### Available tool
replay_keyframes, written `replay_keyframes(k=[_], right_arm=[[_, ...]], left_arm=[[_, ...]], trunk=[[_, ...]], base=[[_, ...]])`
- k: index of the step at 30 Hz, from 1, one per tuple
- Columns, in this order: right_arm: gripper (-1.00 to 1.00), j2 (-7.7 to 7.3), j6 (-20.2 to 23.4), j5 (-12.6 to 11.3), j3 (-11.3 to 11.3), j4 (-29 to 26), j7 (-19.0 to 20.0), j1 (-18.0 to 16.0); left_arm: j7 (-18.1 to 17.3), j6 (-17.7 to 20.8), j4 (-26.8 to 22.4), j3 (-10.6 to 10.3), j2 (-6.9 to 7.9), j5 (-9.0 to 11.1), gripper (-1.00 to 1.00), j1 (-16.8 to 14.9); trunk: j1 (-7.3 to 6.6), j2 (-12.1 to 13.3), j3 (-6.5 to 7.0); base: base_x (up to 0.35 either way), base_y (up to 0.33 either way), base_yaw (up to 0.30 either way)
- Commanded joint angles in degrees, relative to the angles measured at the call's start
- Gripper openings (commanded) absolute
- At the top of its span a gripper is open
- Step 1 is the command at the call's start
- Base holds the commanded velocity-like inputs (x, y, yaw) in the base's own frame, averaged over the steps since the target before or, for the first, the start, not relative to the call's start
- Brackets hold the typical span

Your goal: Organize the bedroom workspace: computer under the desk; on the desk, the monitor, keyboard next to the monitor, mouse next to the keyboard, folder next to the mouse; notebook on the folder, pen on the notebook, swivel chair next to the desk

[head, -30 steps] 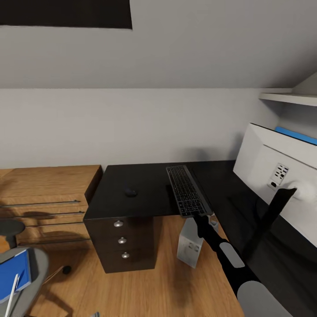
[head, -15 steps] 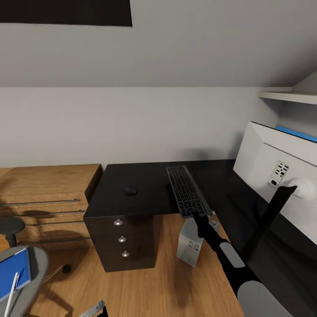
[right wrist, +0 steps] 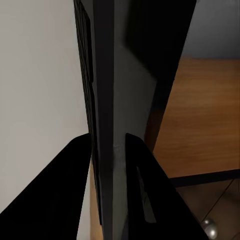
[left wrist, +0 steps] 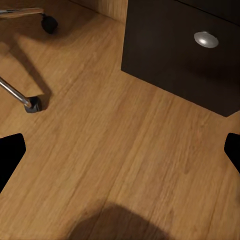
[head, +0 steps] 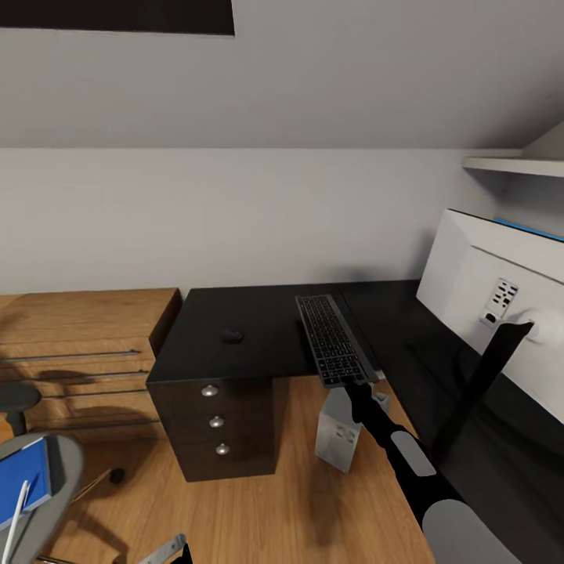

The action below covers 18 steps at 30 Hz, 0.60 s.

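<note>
- One pincer, the right (right wrist: 107, 165), is clamped on the keyboard (head: 334, 338) edge, over the surface (head: 258, 333).
- Left pincer (left wrist: 120, 150) spread wide w/ nothing in it.
- Mouse (head: 232, 336) lies apart.

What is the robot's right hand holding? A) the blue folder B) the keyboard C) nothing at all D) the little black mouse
B: the right gripper pinches the near end of the keyboard, its jaws closed on the edge, while the mouse sits alone on the desk.
</note>
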Motion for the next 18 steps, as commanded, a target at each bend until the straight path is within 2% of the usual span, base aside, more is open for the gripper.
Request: replay_keyframes(k=[1, 18], right_arm=[[-1.0, 0.05, 0.6, -0.5, -0.4, 0.0, 0.1, 0.0], [-1.0, -0.01, 0.6, -0.5, -0.4, 0.0, 0.1, 0.0]], left_arm=[[0.4, -0.4, 0.0, -0.5, 0.1, 0.6, 1.0, -0.1], [0.4, -0.4, -0.1, -0.5, 0.07, 0.5, 1.0, -0.1]], trunk=[[0.22, -0.4, -0.24], [3.96, -7.3, -3.29]], base=[[0.0, 0.0, 0.0], [0.0, 0.0, 0.0]])
